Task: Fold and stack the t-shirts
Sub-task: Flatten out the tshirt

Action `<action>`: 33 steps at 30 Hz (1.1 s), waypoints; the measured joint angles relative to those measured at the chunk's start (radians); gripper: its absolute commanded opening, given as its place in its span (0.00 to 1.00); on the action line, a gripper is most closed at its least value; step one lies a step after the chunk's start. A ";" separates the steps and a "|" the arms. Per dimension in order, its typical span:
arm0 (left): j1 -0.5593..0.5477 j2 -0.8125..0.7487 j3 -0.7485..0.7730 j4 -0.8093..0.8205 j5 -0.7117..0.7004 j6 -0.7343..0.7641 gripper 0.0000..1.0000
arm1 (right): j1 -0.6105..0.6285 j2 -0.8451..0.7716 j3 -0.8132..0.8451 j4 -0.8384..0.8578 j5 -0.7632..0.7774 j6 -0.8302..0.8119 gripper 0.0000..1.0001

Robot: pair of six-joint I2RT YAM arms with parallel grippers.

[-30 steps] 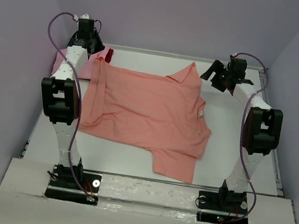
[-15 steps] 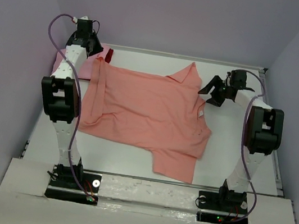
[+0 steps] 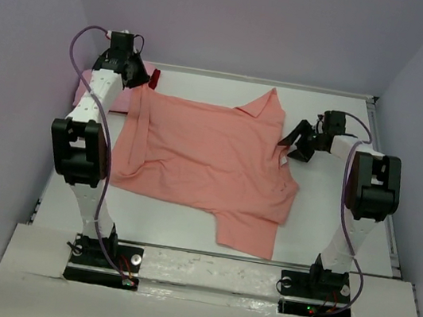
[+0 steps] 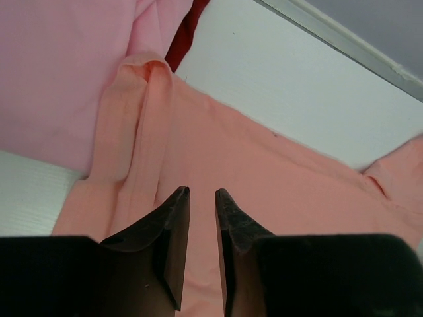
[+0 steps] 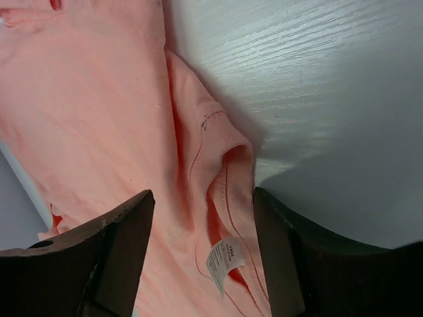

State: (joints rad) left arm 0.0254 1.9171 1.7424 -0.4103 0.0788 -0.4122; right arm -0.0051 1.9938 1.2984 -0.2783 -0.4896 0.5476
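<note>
A salmon-orange t-shirt (image 3: 204,153) lies spread and rumpled across the middle of the table. A lighter pink t-shirt (image 3: 120,97) lies at the back left, partly under it, with a dark red one (image 3: 154,79) showing at its edge. My left gripper (image 3: 134,74) hovers over the salmon shirt's (image 4: 277,191) back left folded edge, the jaws a narrow gap apart and empty (image 4: 201,191). The pink (image 4: 53,66) and dark red (image 4: 186,33) cloth lie just beyond. My right gripper (image 3: 299,140) is wide open (image 5: 203,193), astride the shirt's collar fold (image 5: 228,165) and white label (image 5: 225,257).
The white table (image 3: 331,218) has a raised rim at the back (image 3: 319,89) and right. Purple walls stand close on both sides and behind. Bare white tabletop (image 5: 317,86) lies to the right of the collar.
My right gripper has come down and toward the shirt's right edge, over the collar. My left gripper has shifted slightly forward over the shirt's back left corner. The shirts have not moved.
</note>
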 measured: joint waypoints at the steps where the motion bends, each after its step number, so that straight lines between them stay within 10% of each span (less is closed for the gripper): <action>1: -0.010 -0.017 -0.006 -0.014 0.000 0.000 0.31 | 0.000 0.000 0.000 0.000 0.000 0.000 0.59; 3: -0.031 -0.051 -0.025 -0.028 -0.002 0.004 0.31 | 0.000 0.001 -0.002 0.002 0.010 0.002 0.58; 10: -0.086 -0.169 -0.146 -0.089 0.000 0.036 0.31 | 0.000 0.030 0.004 0.003 0.025 0.004 0.00; 33: -0.098 -0.262 -0.483 -0.317 -0.254 0.121 0.38 | 0.000 0.077 0.053 0.002 -0.012 0.010 0.00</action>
State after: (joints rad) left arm -0.0727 1.6554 1.2598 -0.7269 -0.1757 -0.2909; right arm -0.0051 2.0705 1.3514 -0.2764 -0.5018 0.5579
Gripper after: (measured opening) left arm 0.364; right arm 0.010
